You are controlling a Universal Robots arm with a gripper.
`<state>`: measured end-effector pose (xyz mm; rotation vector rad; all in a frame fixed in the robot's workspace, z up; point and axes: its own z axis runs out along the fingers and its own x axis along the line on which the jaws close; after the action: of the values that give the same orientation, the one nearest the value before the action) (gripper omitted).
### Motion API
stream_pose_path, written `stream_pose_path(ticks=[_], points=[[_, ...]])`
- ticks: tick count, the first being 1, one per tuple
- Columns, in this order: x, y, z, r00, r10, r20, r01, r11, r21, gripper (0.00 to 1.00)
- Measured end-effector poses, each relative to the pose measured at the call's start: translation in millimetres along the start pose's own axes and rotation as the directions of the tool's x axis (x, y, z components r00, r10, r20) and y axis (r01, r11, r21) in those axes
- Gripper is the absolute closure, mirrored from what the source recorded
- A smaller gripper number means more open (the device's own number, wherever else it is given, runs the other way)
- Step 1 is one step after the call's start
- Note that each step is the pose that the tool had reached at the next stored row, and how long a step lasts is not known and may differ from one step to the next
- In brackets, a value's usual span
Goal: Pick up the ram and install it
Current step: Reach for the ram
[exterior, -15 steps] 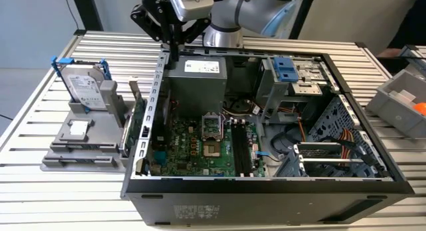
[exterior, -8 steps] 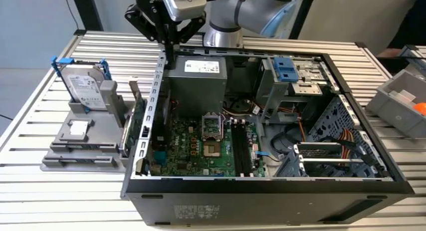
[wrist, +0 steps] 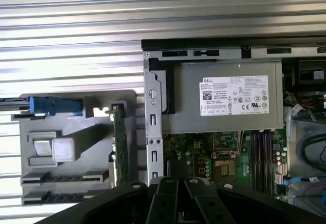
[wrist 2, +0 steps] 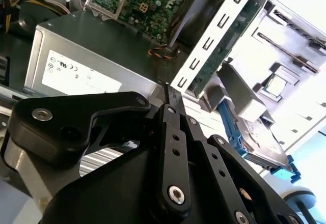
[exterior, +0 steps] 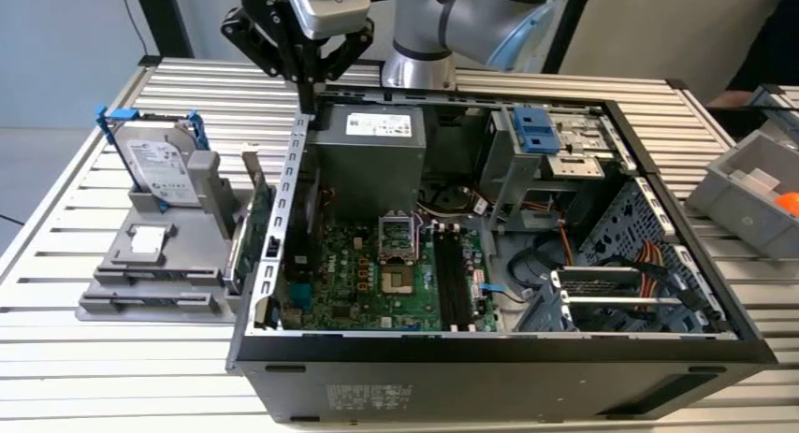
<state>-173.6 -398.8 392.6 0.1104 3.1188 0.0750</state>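
Hovering over the far corner of the open case (exterior: 500, 358) on the exterior view's left, near the power supply (exterior: 369, 162), the gripper (exterior: 306, 104) has its fingers pressed together, nothing discernible between them. No ram sits in the motherboard's black slots (exterior: 446, 279). Beside the case, a grey fixture (exterior: 150, 265) props the expansion card (exterior: 258, 232) upright, presumably for gripping its top edge.

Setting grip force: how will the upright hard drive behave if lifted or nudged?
The hard drive looks metal-cased, so it is probably rigid and heavy for its size. Standing on edge in the grey holder, a sideways nudge might tip it. Its smooth face may be slippery.
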Motion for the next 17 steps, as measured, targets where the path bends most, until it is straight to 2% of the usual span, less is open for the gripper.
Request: stream_pose_path(ticks=[17], points=[[23.8, -1.7, -0.6, 1.0, 0.0, -0.0002, 0.0, 1.0, 0.0001, 1.0]])
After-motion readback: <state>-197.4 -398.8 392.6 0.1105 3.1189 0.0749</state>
